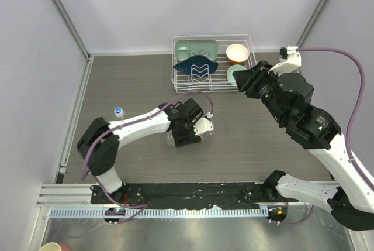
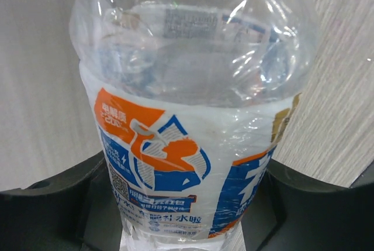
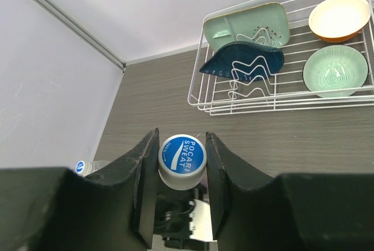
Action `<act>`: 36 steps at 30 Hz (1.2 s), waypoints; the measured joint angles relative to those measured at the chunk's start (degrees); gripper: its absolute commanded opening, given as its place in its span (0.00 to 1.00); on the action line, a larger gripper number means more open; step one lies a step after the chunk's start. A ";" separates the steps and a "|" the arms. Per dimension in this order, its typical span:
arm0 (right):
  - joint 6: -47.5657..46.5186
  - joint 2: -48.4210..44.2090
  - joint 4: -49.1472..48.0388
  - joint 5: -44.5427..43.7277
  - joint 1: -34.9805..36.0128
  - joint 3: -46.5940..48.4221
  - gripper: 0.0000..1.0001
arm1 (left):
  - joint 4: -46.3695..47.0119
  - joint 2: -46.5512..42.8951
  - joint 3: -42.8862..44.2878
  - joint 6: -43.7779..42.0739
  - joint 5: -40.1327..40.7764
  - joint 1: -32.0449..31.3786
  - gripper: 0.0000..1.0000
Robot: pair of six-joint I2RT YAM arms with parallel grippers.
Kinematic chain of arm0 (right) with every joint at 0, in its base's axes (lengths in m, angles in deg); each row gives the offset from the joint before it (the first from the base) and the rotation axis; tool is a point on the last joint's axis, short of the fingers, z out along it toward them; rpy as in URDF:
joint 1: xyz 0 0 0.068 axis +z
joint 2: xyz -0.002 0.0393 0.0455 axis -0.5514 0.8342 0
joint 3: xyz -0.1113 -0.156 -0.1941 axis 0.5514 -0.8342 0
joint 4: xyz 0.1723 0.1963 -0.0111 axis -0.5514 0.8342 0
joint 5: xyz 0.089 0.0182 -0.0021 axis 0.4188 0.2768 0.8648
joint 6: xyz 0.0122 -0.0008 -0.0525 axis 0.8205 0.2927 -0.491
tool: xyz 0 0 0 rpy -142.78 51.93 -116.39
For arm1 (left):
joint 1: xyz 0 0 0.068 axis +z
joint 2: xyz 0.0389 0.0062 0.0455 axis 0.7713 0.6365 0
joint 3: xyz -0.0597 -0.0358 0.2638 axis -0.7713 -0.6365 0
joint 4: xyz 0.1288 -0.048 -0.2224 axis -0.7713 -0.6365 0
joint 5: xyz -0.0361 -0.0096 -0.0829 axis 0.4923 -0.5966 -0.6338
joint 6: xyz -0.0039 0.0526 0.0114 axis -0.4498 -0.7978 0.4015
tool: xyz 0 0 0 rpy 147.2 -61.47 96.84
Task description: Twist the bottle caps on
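A clear bottle with a blue, orange and white label lies on its side between the black fingers of my left gripper, which press on both its sides. In the top view this gripper is at the table's middle and hides most of the bottle. My right gripper is shut on a bottle cap, white-sided with a blue printed top, and hangs above the table near the rack. A second bottle stands at the left with a blue-topped cap on it.
A white wire rack at the back holds a green plate, a dark blue dish, an orange bowl and a pale green bowl. Metal frame posts rise at the back corners.
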 measured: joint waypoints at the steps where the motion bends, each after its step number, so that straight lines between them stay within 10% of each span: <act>1: -0.26 0.17 0.02 0.09 -0.02 0.20 0.19 | -0.37 -2.32 0.15 0.02 0.63 0.00 0.58; 5: -2.45 1.29 1.27 0.52 -0.02 2.86 0.20 | -2.29 -13.11 2.67 0.74 3.61 0.02 0.60; 8: -5.90 2.51 2.21 1.97 -0.02 6.93 0.20 | -3.72 -21.64 7.04 2.36 4.87 0.13 0.22; 13: -11.34 3.76 2.49 6.25 -0.02 14.29 0.19 | 1.49 -40.46 5.99 7.15 3.17 0.39 0.01; 22: -17.31 6.32 5.11 26.12 -0.04 20.13 0.18 | 23.78 -58.18 -22.91 22.93 -5.57 0.42 0.16; 36: -22.40 12.98 6.32 42.64 0.66 17.42 0.19 | 45.20 -52.59 -24.57 35.19 -15.98 0.52 0.00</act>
